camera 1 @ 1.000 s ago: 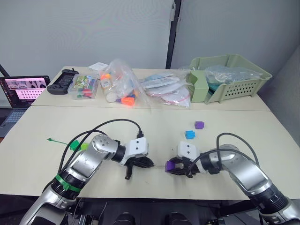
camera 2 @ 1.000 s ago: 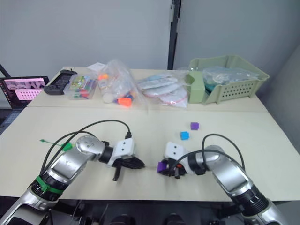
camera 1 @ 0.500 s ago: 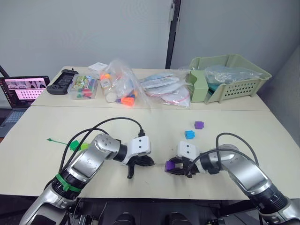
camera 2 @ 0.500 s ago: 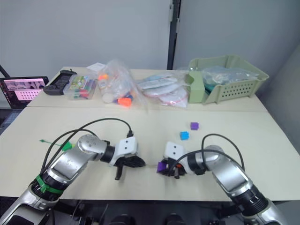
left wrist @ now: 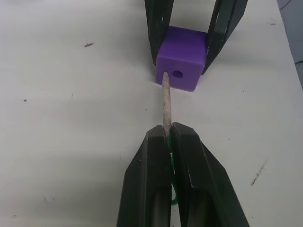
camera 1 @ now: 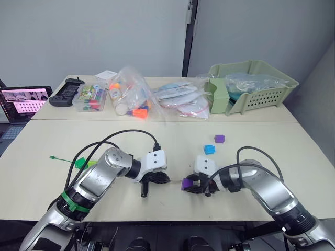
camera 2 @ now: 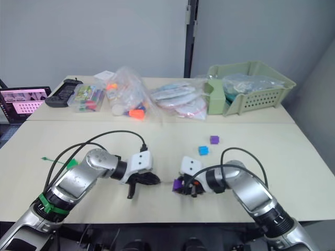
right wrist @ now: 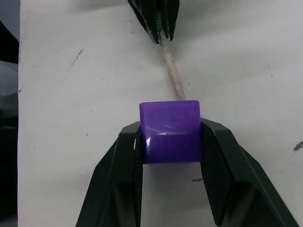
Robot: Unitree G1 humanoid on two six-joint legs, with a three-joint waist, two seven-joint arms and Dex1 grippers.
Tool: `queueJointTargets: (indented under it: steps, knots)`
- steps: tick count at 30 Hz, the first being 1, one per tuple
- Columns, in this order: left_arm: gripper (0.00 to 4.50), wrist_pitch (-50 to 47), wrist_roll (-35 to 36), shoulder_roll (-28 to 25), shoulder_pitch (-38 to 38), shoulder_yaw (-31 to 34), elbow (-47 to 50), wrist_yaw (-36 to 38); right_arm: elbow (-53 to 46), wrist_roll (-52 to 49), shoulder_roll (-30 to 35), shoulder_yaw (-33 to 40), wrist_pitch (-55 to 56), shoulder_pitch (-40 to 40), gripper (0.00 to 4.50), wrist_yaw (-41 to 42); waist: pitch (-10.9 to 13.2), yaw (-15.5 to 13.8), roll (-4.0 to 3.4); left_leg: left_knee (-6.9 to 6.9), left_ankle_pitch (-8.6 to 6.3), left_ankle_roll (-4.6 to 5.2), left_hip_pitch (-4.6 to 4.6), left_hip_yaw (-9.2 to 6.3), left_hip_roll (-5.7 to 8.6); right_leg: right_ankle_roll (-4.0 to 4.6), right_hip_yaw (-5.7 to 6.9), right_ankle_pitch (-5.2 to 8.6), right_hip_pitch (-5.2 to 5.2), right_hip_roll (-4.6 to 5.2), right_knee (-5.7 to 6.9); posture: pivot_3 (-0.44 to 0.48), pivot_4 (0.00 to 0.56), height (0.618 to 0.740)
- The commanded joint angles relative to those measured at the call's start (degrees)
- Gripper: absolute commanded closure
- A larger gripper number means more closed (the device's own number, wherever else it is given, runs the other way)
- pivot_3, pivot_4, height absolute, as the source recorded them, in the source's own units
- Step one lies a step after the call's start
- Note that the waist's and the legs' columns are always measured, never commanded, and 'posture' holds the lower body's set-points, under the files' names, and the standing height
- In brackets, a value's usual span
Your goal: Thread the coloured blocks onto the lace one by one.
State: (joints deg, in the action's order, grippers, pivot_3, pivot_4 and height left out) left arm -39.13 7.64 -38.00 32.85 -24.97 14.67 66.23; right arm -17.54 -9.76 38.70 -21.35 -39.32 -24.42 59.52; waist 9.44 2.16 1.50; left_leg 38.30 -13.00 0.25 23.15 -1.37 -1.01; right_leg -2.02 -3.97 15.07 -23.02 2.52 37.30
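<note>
The left gripper (left wrist: 166,142) pinches the lace tip (left wrist: 165,101), touching the purple block (left wrist: 181,64) just beside its hole (left wrist: 178,74); the right gripper (right wrist: 171,137) squeezes that block.

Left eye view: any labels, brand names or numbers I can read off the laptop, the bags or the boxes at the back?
None can be read.
Laptop screen: pink window, text too small.
Clear box of coloured items: printed label, too blurred.
Plastic bags: print too small.

Bare table (camera 1: 172,144) lies open around both arms; blue block (camera 1: 210,149) and purple block (camera 1: 220,138) sit just beyond.
</note>
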Motion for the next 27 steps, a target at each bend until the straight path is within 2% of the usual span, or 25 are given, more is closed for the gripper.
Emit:
queueJointTargets:
  steps: [1, 20, 27]
  knots:
    - [4.48, -1.0, 0.5, -0.1, 1.3, -0.2, 3.4, 0.0, 1.2, 1.2, -0.2, 1.0, 0.3, 0.3, 3.34, -2.7, 0.0, 0.0, 0.00, 0.00, 0.00, 0.00, 0.00, 0.00, 0.00, 0.00, 0.00, 0.00, 0.00, 0.00, 0.01, 0.000, 0.150, 0.740]
    - [4.48, -3.8, 1.2, -1.3, 0.5, -0.9, 5.9, -1.0, 0.1, 0.8, -1.8, -0.5, -0.3, -0.7, 3.34, -2.6, 0.0, 0.4, 0.01, 0.01, 0.00, 0.00, -0.03, 0.02, -0.01, 0.01, -0.03, 0.02, -0.12, -0.03, 0.25, 0.000, 0.150, 0.740]
    - [4.48, -1.1, 1.1, 3.9, 1.8, -2.0, 1.8, -2.4, -1.9, 0.5, -4.3, -1.9, -2.4, -1.7, 3.34, -3.6, 0.0, 0.5, 0.01, 0.01, 0.00, 0.00, -0.03, 0.02, -0.02, 0.02, -0.03, 0.02, -0.15, -0.05, 0.28, 0.000, 0.150, 0.740]
